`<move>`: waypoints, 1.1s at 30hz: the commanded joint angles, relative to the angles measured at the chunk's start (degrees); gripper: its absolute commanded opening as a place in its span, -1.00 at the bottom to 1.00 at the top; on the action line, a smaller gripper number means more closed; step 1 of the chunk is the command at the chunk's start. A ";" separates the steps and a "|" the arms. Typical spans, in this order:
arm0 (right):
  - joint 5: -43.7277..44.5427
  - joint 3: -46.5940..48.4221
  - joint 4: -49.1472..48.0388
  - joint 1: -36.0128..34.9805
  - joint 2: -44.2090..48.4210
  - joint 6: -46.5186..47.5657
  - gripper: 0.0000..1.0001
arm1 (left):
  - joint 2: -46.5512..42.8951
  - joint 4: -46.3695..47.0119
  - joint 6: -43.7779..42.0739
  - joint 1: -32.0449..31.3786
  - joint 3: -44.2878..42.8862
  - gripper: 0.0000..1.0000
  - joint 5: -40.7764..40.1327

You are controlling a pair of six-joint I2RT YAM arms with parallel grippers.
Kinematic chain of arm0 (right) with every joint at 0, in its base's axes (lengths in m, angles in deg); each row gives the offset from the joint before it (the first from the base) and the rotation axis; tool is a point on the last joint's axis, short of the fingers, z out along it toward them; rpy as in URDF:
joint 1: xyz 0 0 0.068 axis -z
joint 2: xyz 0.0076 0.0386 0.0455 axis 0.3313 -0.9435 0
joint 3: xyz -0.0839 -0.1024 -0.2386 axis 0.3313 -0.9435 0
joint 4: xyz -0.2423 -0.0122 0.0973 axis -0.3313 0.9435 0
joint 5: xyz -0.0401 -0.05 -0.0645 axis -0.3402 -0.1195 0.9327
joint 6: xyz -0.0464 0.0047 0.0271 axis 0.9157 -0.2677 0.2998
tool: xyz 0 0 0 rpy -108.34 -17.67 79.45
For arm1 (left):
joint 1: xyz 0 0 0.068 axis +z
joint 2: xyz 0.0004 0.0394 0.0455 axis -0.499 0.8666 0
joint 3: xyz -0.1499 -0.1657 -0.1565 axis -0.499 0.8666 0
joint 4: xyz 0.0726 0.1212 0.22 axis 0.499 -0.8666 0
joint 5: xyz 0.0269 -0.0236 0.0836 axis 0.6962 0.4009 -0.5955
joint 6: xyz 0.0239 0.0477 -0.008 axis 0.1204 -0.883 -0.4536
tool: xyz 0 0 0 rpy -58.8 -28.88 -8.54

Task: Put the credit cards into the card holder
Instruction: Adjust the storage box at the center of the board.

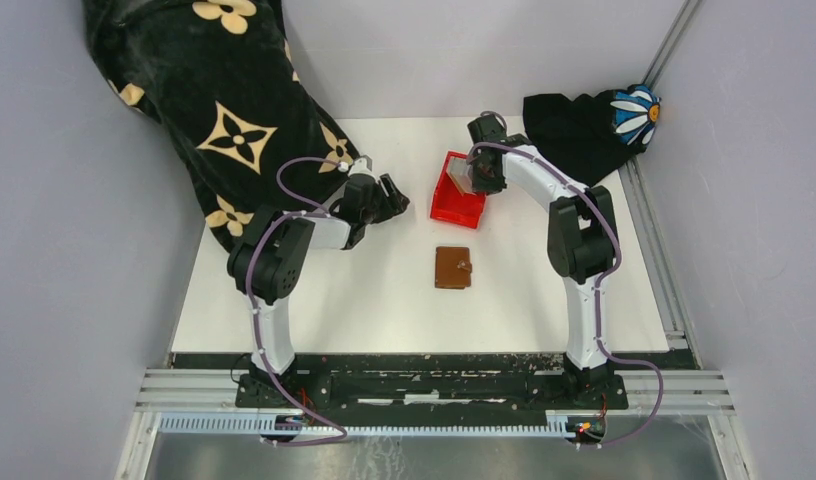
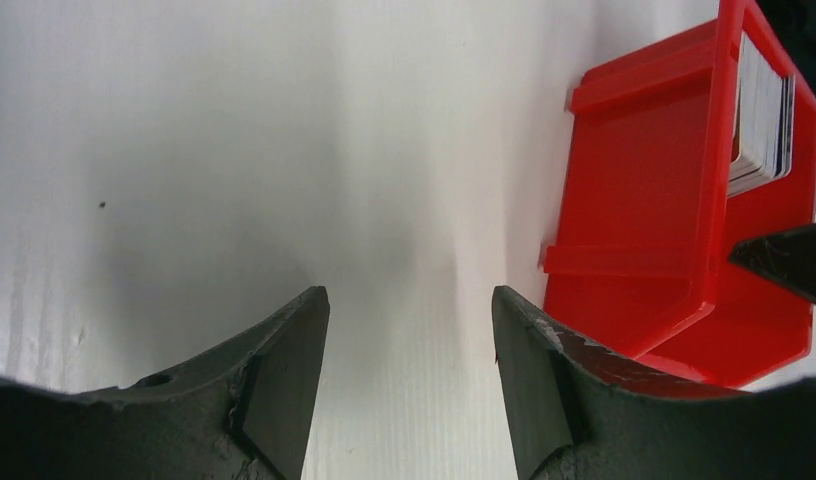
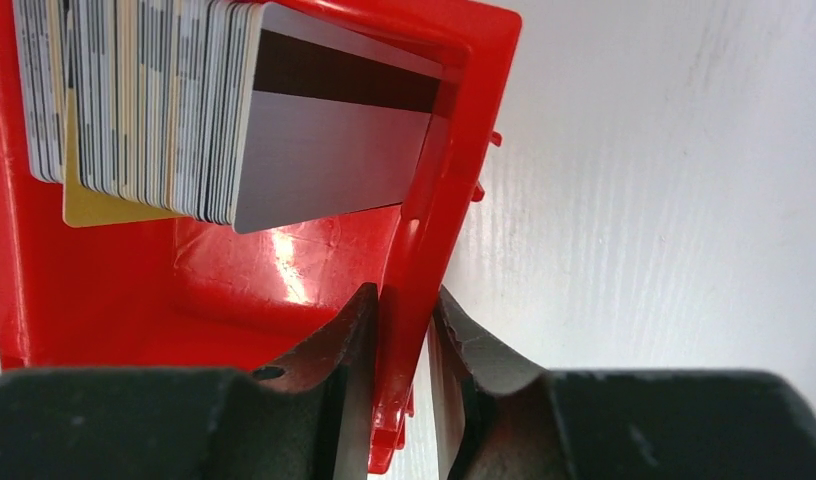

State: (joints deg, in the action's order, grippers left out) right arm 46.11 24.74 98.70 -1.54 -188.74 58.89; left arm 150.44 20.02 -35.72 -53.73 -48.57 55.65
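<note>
Showing the opening step, before any card is lifted: the brown card holder [image 1: 453, 267] lies closed on the worktop [image 1: 334, 290], nearest the arm bases. Beyond it the left hand [image 2: 411, 300] hovers wide, holding nothing. Farthest, the right hand [image 3: 404, 300] pinches narrow on one wall of the red bin [image 1: 446, 207], where the credit cards [image 3: 324, 150] stand stacked. Next, probably: steady the bin, draw out one card, open the holder.

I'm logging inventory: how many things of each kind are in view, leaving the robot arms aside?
Red bin: 1
Brown wallet: 1
Black cloths: 2
Card stack: 1, cards too tightly packed to count
Total: 5
</note>
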 commanded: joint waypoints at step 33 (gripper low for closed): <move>-1.75 6.39 0.11 -3.87 4.30 11.55 -0.06 | -12.44 1.07 1.05 -4.15 8.52 0.19 -8.14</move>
State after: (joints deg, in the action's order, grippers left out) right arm 41.35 30.62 101.52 -5.34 -190.71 70.41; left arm 140.23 20.13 -35.44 -57.66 -40.00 49.47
